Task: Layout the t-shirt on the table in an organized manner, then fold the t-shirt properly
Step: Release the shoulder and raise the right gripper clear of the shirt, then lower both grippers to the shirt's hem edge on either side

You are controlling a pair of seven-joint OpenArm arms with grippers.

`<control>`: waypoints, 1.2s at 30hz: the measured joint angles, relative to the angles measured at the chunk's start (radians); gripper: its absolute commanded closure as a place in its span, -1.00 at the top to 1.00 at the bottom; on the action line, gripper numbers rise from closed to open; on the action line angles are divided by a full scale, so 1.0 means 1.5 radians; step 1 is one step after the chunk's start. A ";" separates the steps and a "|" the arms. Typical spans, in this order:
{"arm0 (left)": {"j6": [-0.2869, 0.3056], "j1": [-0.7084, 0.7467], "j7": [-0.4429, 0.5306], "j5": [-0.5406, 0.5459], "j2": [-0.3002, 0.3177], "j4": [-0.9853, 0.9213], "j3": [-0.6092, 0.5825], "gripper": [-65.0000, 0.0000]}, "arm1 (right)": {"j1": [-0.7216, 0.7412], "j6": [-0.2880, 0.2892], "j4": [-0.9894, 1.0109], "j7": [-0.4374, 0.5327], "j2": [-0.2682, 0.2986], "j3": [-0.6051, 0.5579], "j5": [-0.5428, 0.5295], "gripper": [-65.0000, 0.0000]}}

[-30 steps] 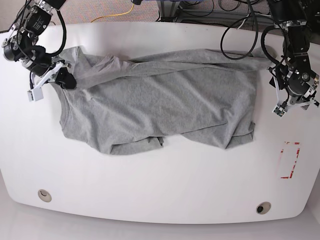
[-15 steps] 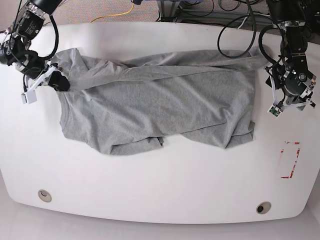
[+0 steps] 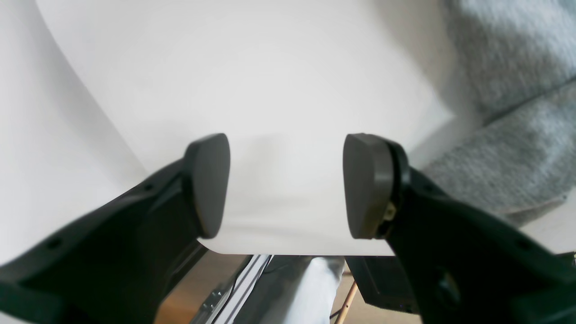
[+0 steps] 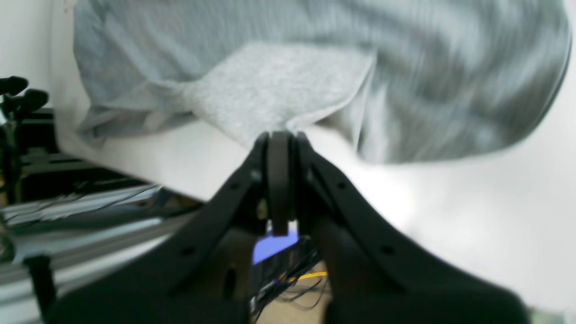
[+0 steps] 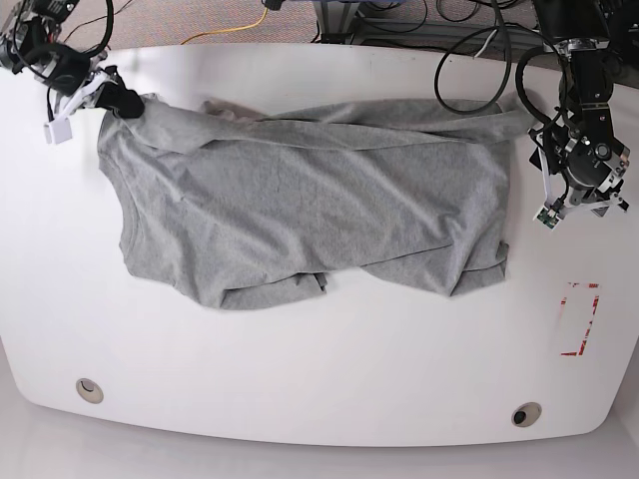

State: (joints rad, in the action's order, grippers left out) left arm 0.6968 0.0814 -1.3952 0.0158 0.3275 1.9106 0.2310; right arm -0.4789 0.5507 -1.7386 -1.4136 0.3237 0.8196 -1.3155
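The grey t-shirt (image 5: 310, 215) lies spread and wrinkled across the white table (image 5: 329, 369), with its lower hem folded under near the middle. At the table's far left corner, my right gripper (image 5: 122, 100) is shut on an edge of the shirt and holds it stretched. In the right wrist view its jaws (image 4: 281, 137) pinch a fold of the t-shirt (image 4: 279, 81). My left gripper (image 5: 577, 205) hovers just off the shirt's right edge. It stands open (image 3: 288, 182) over bare table (image 3: 270, 67), with the t-shirt (image 3: 517, 135) to one side.
A red tape rectangle (image 5: 579, 319) marks the table's right side. Two round grommets (image 5: 89, 389) (image 5: 525, 414) sit near the front edge. Black cables (image 5: 469, 45) and a yellow cable (image 5: 240, 28) run behind the far edge.
My right gripper has moved toward the far left corner with the shirt's edge, pulling the left side out wider. The left gripper has barely shifted and stays open.
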 measured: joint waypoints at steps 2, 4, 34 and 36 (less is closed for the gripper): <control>0.000 0.001 0.000 0.000 0.000 0.000 0.000 0.15 | -0.027 0.000 0.000 -0.002 -0.003 0.006 -0.031 -1.00; 0.000 0.001 0.000 0.000 0.000 0.000 0.000 0.15 | -0.050 0.000 -0.001 0.002 -0.003 0.014 -0.050 -1.00; 0.000 0.001 -0.002 0.000 0.000 0.000 -0.001 0.15 | -0.233 -0.079 -0.018 0.007 0.024 0.089 0.033 0.73; 0.000 0.000 -0.002 0.000 0.000 0.000 -0.001 0.15 | -0.218 -0.081 -0.018 0.004 0.031 0.110 0.038 0.73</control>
State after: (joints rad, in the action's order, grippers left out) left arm 0.6968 0.0814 -1.3975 0.0158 0.3279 1.9106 0.2298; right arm -0.8062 0.4290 -1.7653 -1.4071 0.3706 0.9840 -1.2579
